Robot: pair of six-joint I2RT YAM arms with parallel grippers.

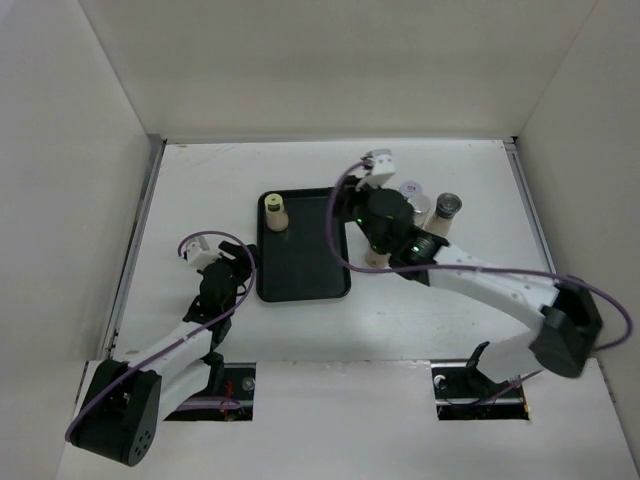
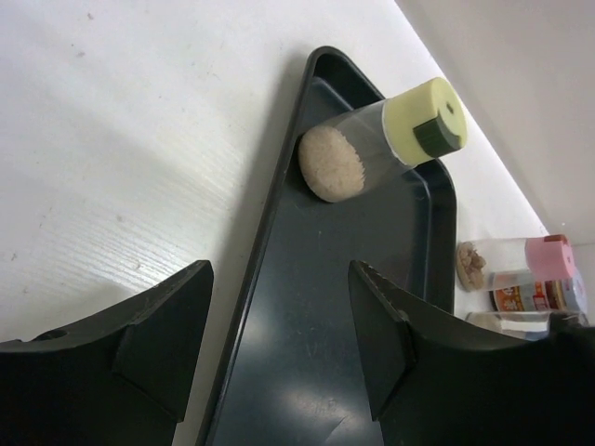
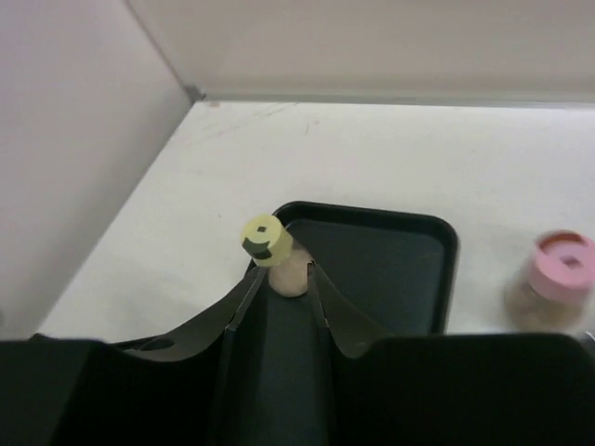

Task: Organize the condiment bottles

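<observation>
A black tray (image 1: 300, 270) lies mid-table. A cream-capped jar (image 1: 275, 212) with tan filling stands in its far left corner, and also shows in the left wrist view (image 2: 381, 139) and the right wrist view (image 3: 270, 246). My left gripper (image 1: 236, 266) is open and empty over the tray's left rim (image 2: 251, 307). My right gripper (image 1: 358, 212) is nearly closed and empty at the tray's right edge, with the jar showing beyond its fingertips (image 3: 279, 279). A pink-capped jar (image 1: 410, 190) and a grey-capped jar (image 1: 447, 210) stand right of the tray, and a tan jar (image 1: 378, 258) shows below the right arm.
White walls enclose the table on the left, back and right. The pink-capped jar (image 2: 521, 265) and a red-labelled jar (image 2: 530, 299) stand close together just past the tray's right rim. The right arm's cable arcs above the tray's right side.
</observation>
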